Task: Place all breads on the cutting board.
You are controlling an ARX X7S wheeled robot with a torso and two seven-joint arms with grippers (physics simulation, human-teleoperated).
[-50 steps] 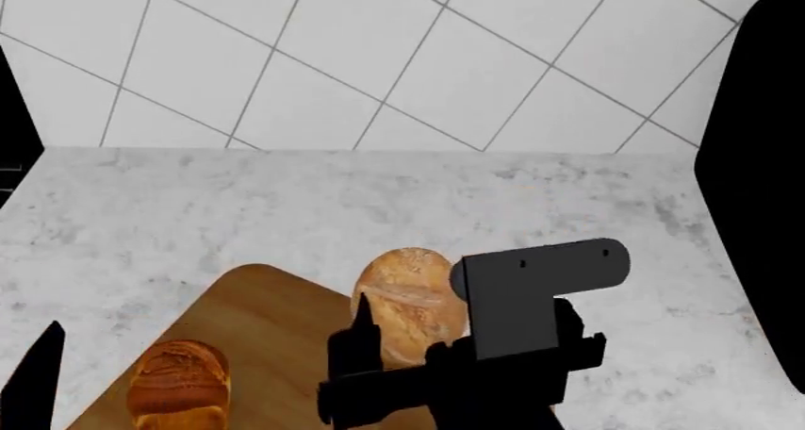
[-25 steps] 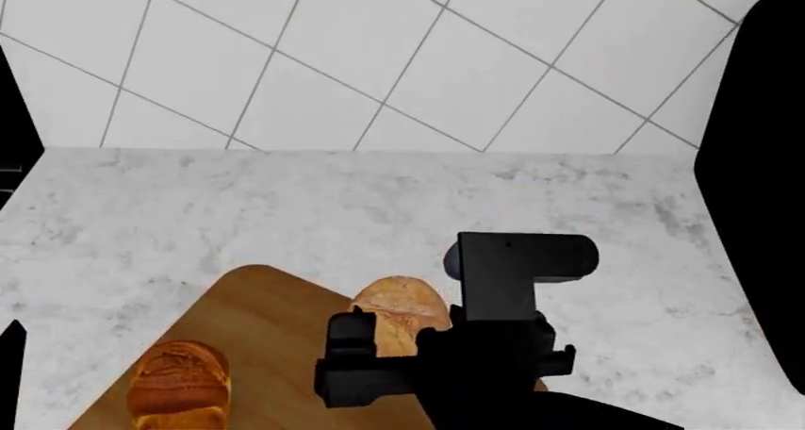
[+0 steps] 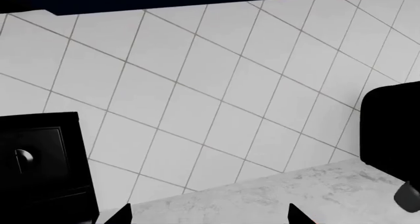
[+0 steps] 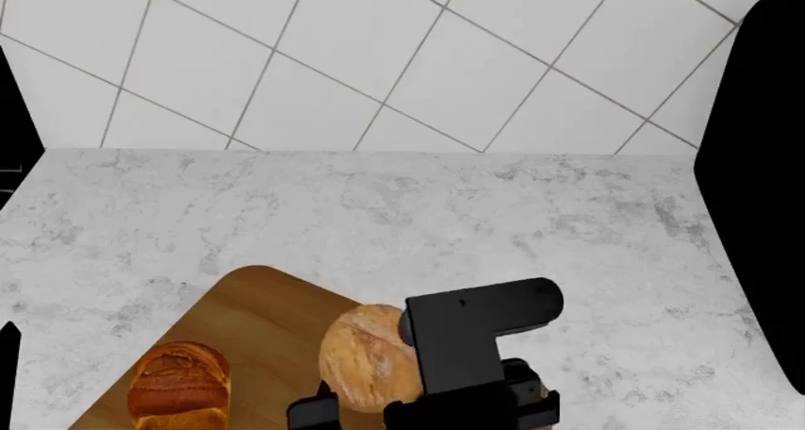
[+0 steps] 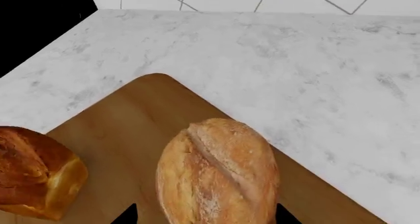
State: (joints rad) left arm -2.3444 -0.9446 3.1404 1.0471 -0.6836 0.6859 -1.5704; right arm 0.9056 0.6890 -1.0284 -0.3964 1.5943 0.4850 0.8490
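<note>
The round pale roll [image 5: 217, 175] with a scored slash lies between my right gripper's [image 5: 204, 216] fingertips, which close on its two sides. In the head view the roll [image 4: 358, 355] hangs over the right edge of the brown cutting board [image 4: 258, 307], with the right gripper [image 4: 416, 416] partly covering it. The orange-brown loaf [image 4: 183, 383] sits on the board's near left part, and the right wrist view shows the same loaf [image 5: 33, 170] on the board [image 5: 131, 116]. My left gripper [image 3: 210, 215] is open over bare counter, facing the tiled wall.
The board lies on a white marble counter [image 4: 377, 204] backed by a white tiled wall [image 4: 377, 62]. A tall black object [image 4: 755, 166] stands at the counter's right end. Another black appliance [image 3: 39, 165] shows in the left wrist view.
My right gripper has drawn back toward me and to the left, carrying the roll from beside the board's edge to over the board. The left arm has dropped almost out of the head view.
</note>
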